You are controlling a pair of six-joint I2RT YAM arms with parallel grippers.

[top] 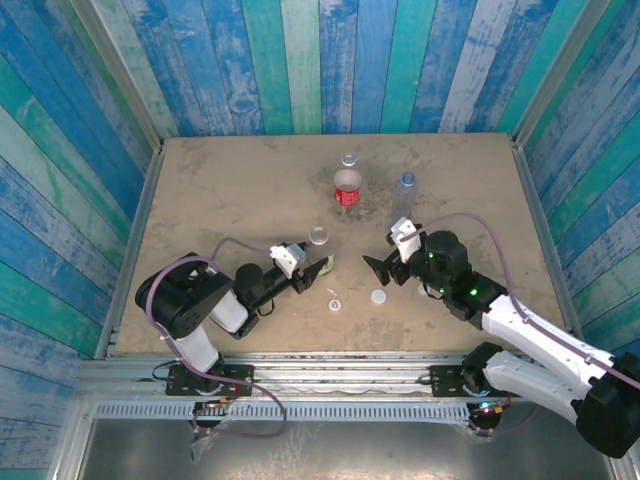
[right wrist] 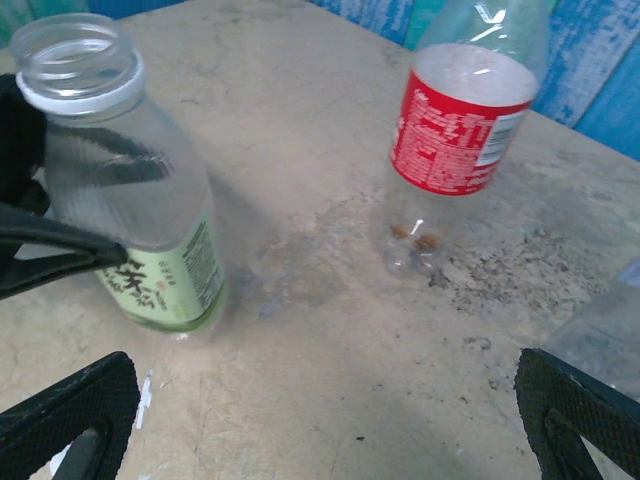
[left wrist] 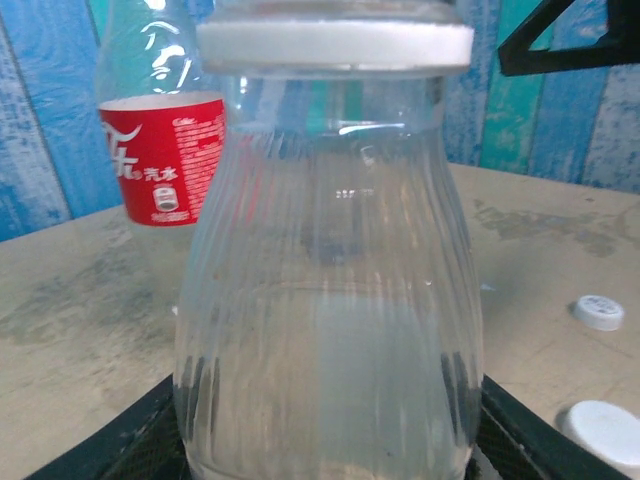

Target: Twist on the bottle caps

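Observation:
The green-yellow-labelled bottle (top: 322, 250) stands upright with its mouth uncapped, and my left gripper (top: 308, 264) is shut on its body above the label. In the left wrist view the clear ribbed bottle (left wrist: 330, 300) sits between the black fingers (left wrist: 125, 445). My right gripper (top: 385, 268) stands open just right of it, with bare table between its fingers (right wrist: 70, 410). The red-labelled bottle (top: 347, 186) stands uncapped and the plain bluish bottle (top: 405, 186) capped farther back. Two white bottle caps (top: 334, 304) (top: 378, 296) lie on the table near the front.
The tan table (top: 220, 200) is boxed in by blue-green plank walls (top: 300, 60). Free room lies at the left and back. The red-labelled bottle (right wrist: 460, 130) stands about a bottle's width from the held bottle (right wrist: 150, 230). Both caps (left wrist: 598, 312) (left wrist: 605, 430) lie to the right of the left gripper.

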